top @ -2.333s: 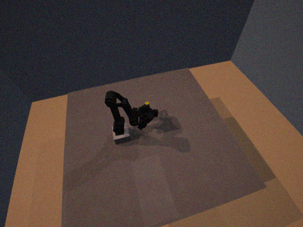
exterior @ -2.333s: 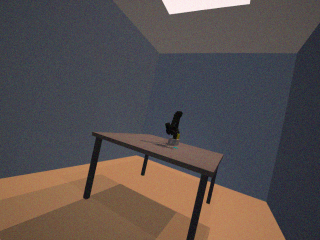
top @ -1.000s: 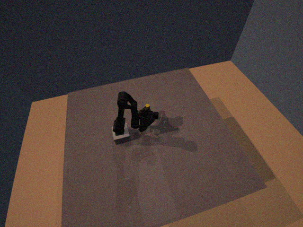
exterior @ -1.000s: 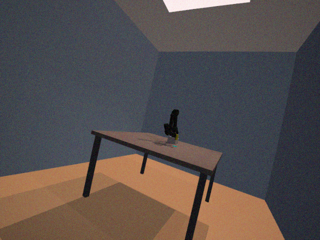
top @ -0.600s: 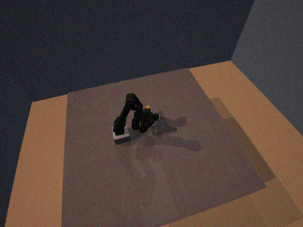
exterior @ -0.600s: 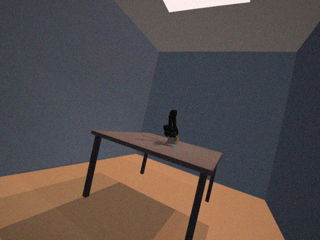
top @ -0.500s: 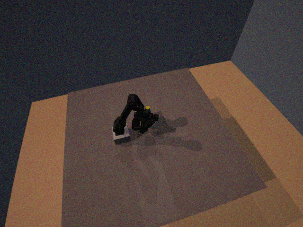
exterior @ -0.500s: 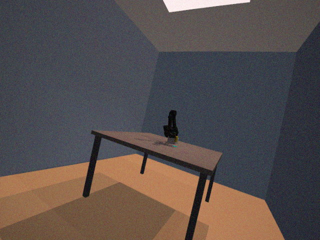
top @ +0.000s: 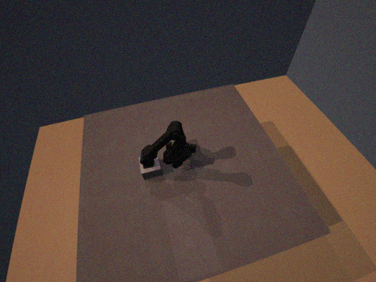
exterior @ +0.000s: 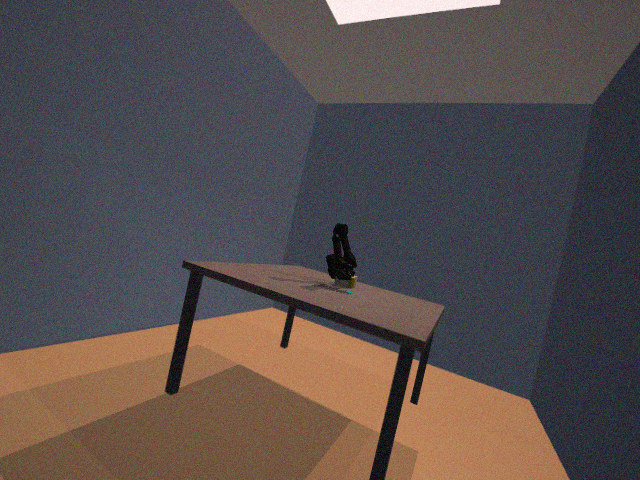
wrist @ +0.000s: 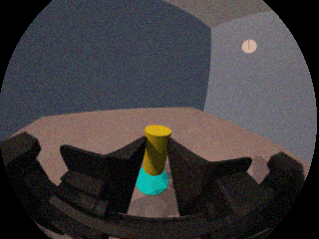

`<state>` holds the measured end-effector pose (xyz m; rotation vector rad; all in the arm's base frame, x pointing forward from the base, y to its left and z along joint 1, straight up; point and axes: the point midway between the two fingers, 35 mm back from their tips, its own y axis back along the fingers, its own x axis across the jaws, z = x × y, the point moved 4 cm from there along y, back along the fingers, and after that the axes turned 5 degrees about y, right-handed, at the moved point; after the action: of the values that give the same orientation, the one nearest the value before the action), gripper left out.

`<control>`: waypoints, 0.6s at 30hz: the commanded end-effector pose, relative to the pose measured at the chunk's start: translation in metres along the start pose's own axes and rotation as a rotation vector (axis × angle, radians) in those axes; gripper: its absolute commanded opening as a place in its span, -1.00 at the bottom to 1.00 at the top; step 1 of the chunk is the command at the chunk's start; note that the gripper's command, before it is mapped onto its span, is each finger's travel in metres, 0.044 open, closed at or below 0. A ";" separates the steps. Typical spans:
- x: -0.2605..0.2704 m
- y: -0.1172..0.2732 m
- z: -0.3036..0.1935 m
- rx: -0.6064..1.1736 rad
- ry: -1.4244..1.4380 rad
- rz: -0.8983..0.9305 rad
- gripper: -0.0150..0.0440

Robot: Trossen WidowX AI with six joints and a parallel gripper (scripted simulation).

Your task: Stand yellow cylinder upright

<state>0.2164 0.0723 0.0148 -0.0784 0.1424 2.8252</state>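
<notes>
The yellow tall cylinder (exterior: 353, 282) (wrist: 157, 151) is close to upright between the fingertips of my gripper (wrist: 158, 139), which is shut on it. In the wrist view its lower end overlaps the far part of the cyan circle (wrist: 152, 186) (exterior: 349, 292). In the exterior view the cylinder's lower end shows above the circle, with a small gap in the picture, so it appears held a little above the table. In the top view the arm hides the cylinder and the circle.
The arm's pale base block (top: 151, 171) stands on the grey-brown table (top: 121, 218) (exterior: 392, 310), close to the folded arm and gripper. The arm's shadows fall across the table. The table's far edge shows in the wrist view.
</notes>
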 end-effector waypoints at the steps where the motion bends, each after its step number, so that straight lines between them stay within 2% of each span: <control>1: 0.003 0.000 -0.006 -0.002 -0.008 0.003 -0.14; 18: 0.004 0.000 -0.029 -0.001 -0.010 0.004 -0.14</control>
<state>0.2136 0.0702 -0.0128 -0.0512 0.1418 2.8254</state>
